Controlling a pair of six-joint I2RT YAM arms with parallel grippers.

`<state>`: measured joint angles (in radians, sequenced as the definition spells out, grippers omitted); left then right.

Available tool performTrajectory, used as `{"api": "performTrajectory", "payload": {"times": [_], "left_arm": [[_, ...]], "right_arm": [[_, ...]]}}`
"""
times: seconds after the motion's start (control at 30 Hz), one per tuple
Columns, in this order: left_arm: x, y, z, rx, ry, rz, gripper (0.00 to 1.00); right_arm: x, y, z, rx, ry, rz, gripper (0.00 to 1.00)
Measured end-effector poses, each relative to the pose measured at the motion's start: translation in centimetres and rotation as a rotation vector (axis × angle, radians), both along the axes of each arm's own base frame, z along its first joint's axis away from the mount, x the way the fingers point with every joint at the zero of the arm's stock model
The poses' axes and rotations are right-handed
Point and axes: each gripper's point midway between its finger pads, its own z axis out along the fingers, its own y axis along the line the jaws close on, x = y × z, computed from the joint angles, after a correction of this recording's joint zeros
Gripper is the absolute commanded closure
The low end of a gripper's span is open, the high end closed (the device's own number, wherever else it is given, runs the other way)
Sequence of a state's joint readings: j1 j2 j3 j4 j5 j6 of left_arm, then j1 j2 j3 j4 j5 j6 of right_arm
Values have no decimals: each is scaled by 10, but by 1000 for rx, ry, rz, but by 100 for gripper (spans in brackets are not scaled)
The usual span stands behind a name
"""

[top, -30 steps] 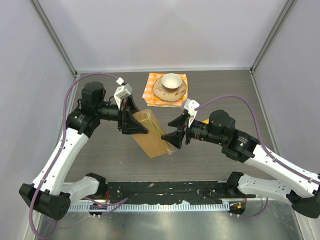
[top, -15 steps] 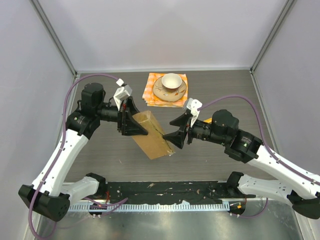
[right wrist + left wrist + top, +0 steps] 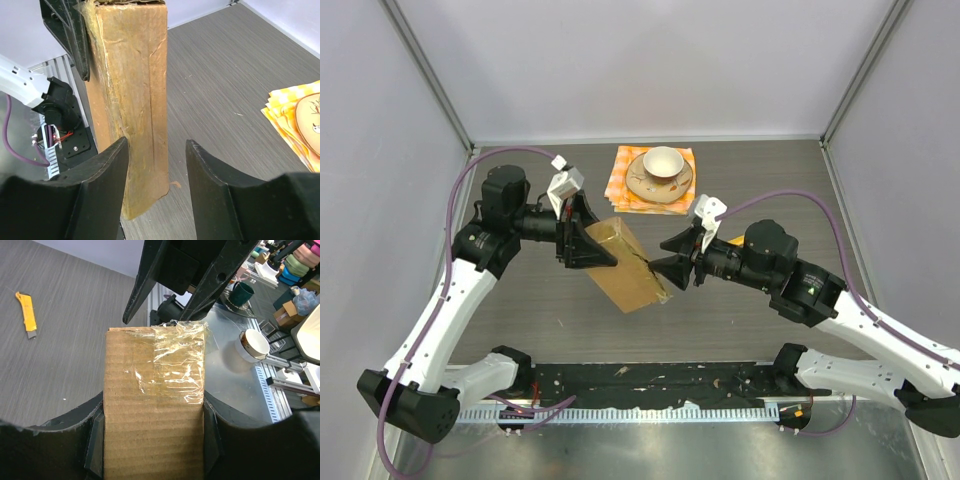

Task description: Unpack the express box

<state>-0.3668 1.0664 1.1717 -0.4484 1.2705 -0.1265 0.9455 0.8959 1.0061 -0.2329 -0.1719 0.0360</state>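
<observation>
The light is bright and even and seems to come from above. Shadows on the table are soft and faint. The clear tape on the express box shines white with glare. The metal strip at the near edge gleams too. All three views look sharp.

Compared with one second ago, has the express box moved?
No. The express box keeps its place: in the top view its far corner lies just as close to the orange cloth as before.
</observation>
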Motion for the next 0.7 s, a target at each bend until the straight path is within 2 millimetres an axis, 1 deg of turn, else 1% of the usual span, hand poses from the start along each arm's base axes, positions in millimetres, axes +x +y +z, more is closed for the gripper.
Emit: {"api": "performTrajectory", "payload": {"times": [0.07, 0.27, 0.4, 0.53, 0.63, 0.7], "left_arm": [[2, 0, 0, -1, -6, 6, 100], [5, -1, 4, -10, -17, 17, 100], [6, -2, 5, -16, -10, 22, 100], [4, -1, 4, -16, 20, 20, 100], [3, -1, 2, -13, 41, 23, 100], [2, -1, 2, -13, 48, 20, 100]], "right_arm": [[2, -1, 1, 1, -3, -14, 51], [7, 0, 6, 19, -22, -38, 51], [6, 12, 2, -1, -46, -50, 50], [5, 26, -4, -46, -114, -81, 50], [7, 33, -1, -75, -203, -149, 50], [7, 33, 3, -84, -260, -192, 51]]}}
